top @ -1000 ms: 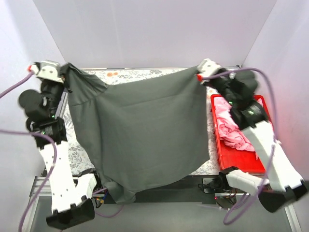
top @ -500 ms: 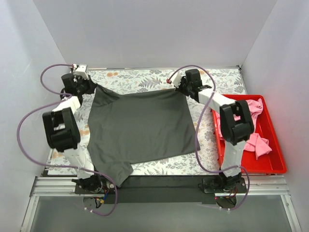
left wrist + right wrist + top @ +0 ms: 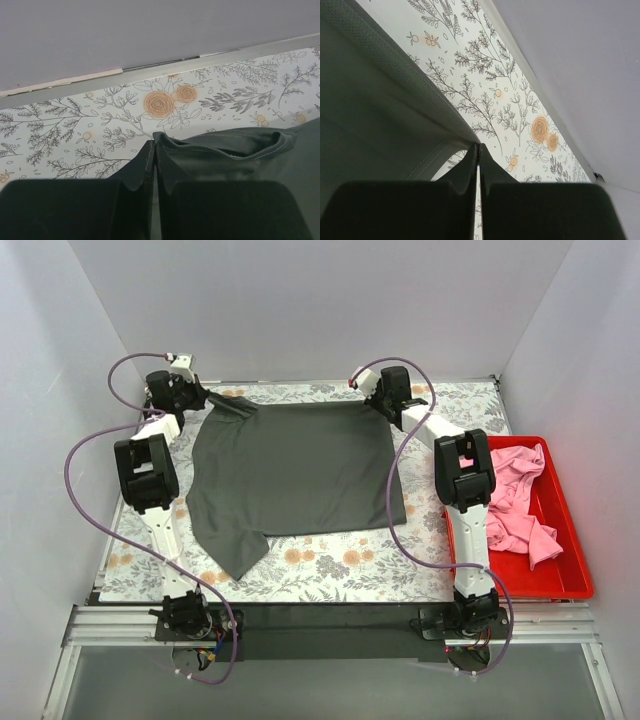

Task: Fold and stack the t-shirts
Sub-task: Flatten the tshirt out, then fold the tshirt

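The dark charcoal t-shirt (image 3: 295, 470) lies spread flat on the floral table cloth (image 3: 330, 565), one sleeve trailing at the near left. My left gripper (image 3: 205, 398) is shut on its far left corner, low at the table's back edge. In the left wrist view the jaws (image 3: 154, 147) pinch a fold of the dark cloth (image 3: 220, 147). My right gripper (image 3: 375, 403) is shut on the far right corner. In the right wrist view it (image 3: 478, 146) grips the shirt's hem (image 3: 380, 100). A pink t-shirt lies heaped in the red tray (image 3: 570, 540).
The red tray stands at the right edge of the table. White walls enclose the back and sides. Purple cables loop from both arms over the cloth. The metal rail (image 3: 330, 625) runs along the near edge.
Both arms have swung the charcoal shirt from held high to down and back. It now lies flat on the table cloth, with both grippers stretched to the far edge.
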You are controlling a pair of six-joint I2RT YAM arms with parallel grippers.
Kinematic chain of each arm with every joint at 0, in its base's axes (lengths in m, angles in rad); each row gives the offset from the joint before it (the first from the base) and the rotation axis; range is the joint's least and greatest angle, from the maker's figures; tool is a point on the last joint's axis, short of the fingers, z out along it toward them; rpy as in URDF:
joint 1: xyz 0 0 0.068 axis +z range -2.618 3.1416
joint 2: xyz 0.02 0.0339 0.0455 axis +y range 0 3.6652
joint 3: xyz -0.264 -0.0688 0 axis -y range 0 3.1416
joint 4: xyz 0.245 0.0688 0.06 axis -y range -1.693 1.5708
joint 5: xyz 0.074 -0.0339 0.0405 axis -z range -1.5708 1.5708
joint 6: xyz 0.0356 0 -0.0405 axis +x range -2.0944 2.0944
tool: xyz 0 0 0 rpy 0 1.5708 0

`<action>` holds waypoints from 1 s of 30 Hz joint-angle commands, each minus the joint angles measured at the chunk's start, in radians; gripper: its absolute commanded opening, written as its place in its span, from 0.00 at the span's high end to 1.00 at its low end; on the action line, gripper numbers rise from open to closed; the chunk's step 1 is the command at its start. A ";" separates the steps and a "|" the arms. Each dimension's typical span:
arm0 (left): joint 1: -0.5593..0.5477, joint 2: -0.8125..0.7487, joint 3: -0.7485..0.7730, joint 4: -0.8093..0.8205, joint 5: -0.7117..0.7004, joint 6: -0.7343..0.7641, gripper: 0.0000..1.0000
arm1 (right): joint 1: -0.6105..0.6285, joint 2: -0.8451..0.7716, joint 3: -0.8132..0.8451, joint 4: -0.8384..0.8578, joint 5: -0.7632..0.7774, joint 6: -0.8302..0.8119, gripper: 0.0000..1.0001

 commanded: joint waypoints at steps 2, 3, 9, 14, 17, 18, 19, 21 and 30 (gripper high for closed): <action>-0.032 -0.145 -0.088 -0.017 0.022 0.084 1.00 | -0.008 -0.039 0.029 -0.054 -0.060 0.009 0.99; -0.037 -0.172 -0.124 -0.021 0.019 0.099 1.00 | -0.008 -0.047 0.026 -0.086 -0.077 0.008 0.99; -0.066 -0.409 -0.372 -0.080 -0.042 0.121 1.00 | -0.008 -0.118 -0.030 -0.196 -0.200 -0.015 0.99; -0.092 -0.557 -0.458 -0.196 -0.117 0.119 1.00 | -0.010 -0.173 -0.073 -0.250 -0.261 -0.037 0.99; -0.092 -0.613 -0.503 -0.262 -0.142 0.122 1.00 | -0.010 -0.197 -0.104 -0.264 -0.266 -0.052 0.99; -0.092 -0.628 -0.514 -0.273 -0.152 0.122 1.00 | -0.012 -0.203 -0.112 -0.264 -0.266 -0.055 0.99; -0.092 -0.642 -0.538 -0.294 -0.171 0.122 1.00 | -0.015 -0.213 -0.122 -0.268 -0.268 -0.060 0.99; -0.091 -0.688 -0.578 -0.314 -0.179 0.124 1.00 | -0.019 -0.228 -0.133 -0.285 -0.272 -0.072 0.99; -0.091 -0.776 -0.721 -0.368 -0.214 0.142 1.00 | -0.035 -0.265 -0.198 -0.334 -0.311 -0.110 0.99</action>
